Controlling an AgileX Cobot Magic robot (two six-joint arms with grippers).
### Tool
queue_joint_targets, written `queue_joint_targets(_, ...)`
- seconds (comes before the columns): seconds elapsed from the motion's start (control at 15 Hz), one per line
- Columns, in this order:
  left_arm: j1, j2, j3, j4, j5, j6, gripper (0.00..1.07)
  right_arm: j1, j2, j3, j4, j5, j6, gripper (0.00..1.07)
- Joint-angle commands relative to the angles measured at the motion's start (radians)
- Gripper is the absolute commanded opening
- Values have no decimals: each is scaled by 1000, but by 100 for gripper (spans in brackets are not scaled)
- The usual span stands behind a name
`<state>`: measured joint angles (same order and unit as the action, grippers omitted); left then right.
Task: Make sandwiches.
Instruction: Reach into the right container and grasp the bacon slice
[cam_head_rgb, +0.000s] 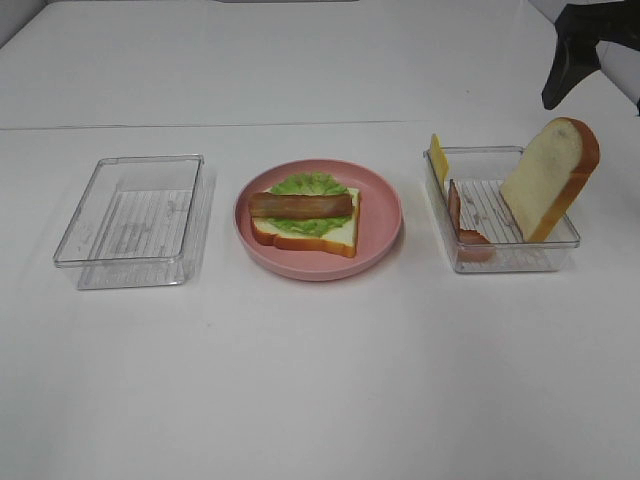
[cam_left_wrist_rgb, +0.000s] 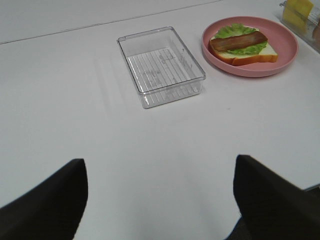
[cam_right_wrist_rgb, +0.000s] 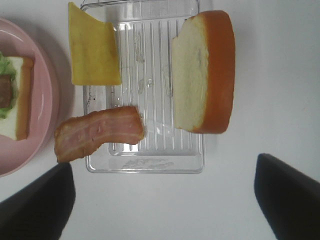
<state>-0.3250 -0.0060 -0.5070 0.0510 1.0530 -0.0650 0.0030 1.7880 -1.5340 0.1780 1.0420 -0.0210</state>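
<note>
Left jaws apart, holding nothing, over bare tabletop. Left tray holds nothing. Plate sits central, likely within both arms' reach: lower bread slice, ruffled lettuce, one bacon strip, stacked flat. Right tray: second bacon strip, cheese and spare bread slice lean on edge, likely easing pinches. Right jaws apart above them.

Bare tabletop spans the lower frame.
At right, leaning bread slice, cheese and bacon crowd the tray opening.
</note>
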Motion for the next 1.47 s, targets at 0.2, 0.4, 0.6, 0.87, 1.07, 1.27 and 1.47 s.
queue_joint_targets(0.2, 0, -20, 5, 2, -11, 2, 77, -6, 172, -174, -39, 45, 10, 82)
queue_joint_targets(0.4, 0, -20, 5, 2, -11, 2, 77, -6, 245, -247, -80, 69, 9, 73)
queue_joint_targets(0.6, 0, -20, 5, 2, -11, 2, 77, -6, 281, -257, -122, 62, 9, 71)
queue_joint_targets(0.87, 0, -20, 5, 2, -11, 2, 77, -6, 316, -257, -127, 73, 9, 66)
queue_joint_targets(1.07, 0, -20, 5, 2, -11, 2, 77, -6, 323, -257, -127, 75, 9, 59)
queue_joint_targets(1.27, 0, -20, 5, 2, -11, 2, 77, -6, 323, -257, -127, 83, 8, 60)
queue_joint_targets(1.47, 0, -20, 5, 2, -11, 2, 77, -5, 322, -280, -127, 109, 16, 67)
